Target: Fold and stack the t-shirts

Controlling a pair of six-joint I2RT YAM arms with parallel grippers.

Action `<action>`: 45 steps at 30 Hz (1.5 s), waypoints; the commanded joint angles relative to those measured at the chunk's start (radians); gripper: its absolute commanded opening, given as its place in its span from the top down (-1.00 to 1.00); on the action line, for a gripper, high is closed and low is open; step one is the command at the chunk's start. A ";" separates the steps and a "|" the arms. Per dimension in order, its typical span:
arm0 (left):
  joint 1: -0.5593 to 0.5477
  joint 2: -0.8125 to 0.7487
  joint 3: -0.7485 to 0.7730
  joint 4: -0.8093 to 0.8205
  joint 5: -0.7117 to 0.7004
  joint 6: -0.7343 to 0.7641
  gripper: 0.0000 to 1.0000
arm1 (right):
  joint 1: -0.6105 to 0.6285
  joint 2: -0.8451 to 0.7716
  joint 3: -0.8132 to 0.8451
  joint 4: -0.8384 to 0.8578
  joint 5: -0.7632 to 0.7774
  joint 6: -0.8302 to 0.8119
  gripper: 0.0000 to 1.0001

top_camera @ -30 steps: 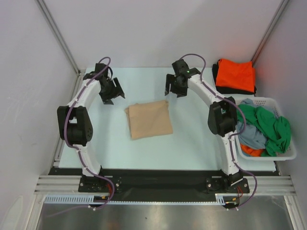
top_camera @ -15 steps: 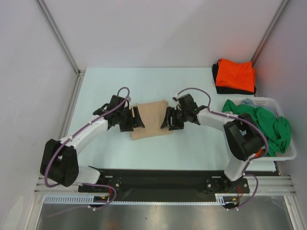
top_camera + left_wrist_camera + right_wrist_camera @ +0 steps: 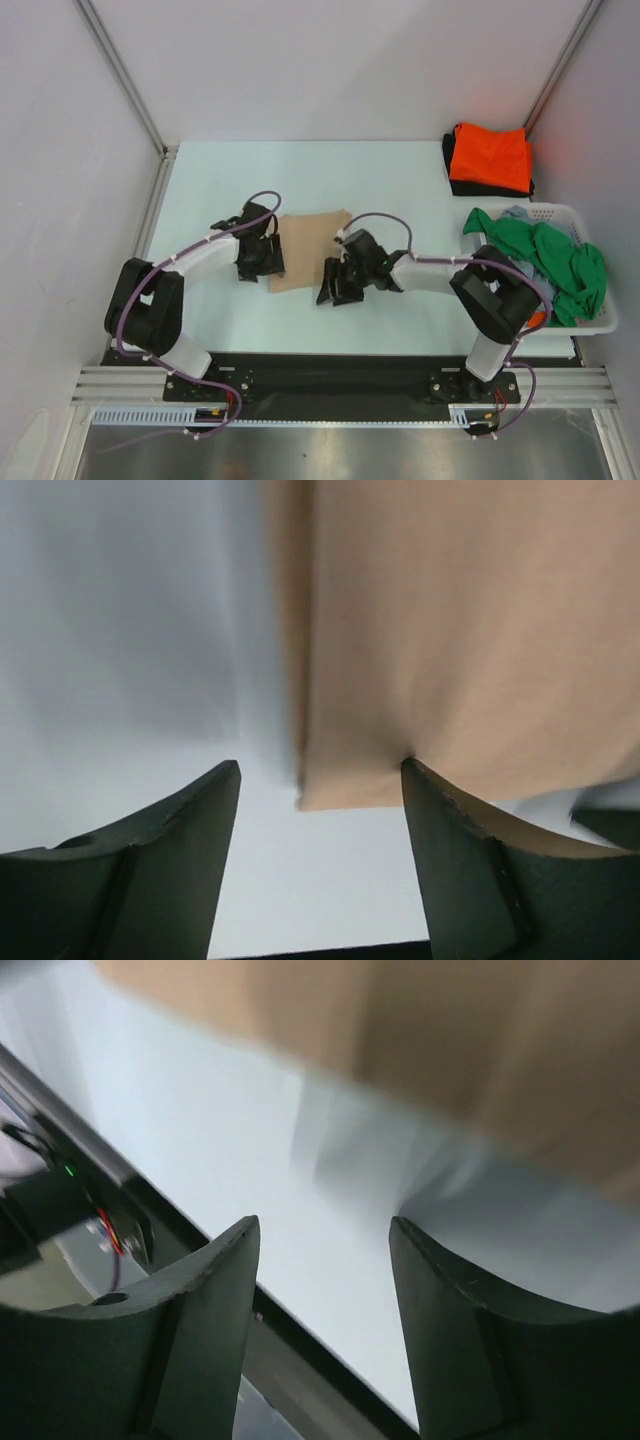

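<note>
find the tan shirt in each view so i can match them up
Top external: the tan t-shirt lies folded at the middle of the table.
Left wrist: it fills the upper right of the picture, with a corner reaching down to the lower middle.
Right wrist: it is a blurred band along the top edge, widest at the right.
Shared landmark: the pale table under the shirt shows in all three views.
</note>
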State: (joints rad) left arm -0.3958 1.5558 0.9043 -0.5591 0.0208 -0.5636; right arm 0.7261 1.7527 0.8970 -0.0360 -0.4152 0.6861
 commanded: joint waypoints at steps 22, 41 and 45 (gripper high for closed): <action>0.015 -0.718 -0.073 -0.151 -0.133 0.165 -0.60 | -0.332 0.163 0.373 -0.153 0.035 -0.289 -0.99; 0.018 -0.705 -0.085 -0.128 -0.139 0.169 -0.59 | -0.320 0.534 0.562 -0.068 -0.014 -0.250 -0.65; 0.032 -0.697 -0.084 -0.130 -0.130 0.172 -0.58 | -0.307 0.521 0.550 -0.055 -0.042 -0.260 -0.50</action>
State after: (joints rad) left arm -0.3763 0.8551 0.8227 -0.7189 -0.1200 -0.4160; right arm 0.3935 2.2032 1.4872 0.0307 -0.4774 0.4538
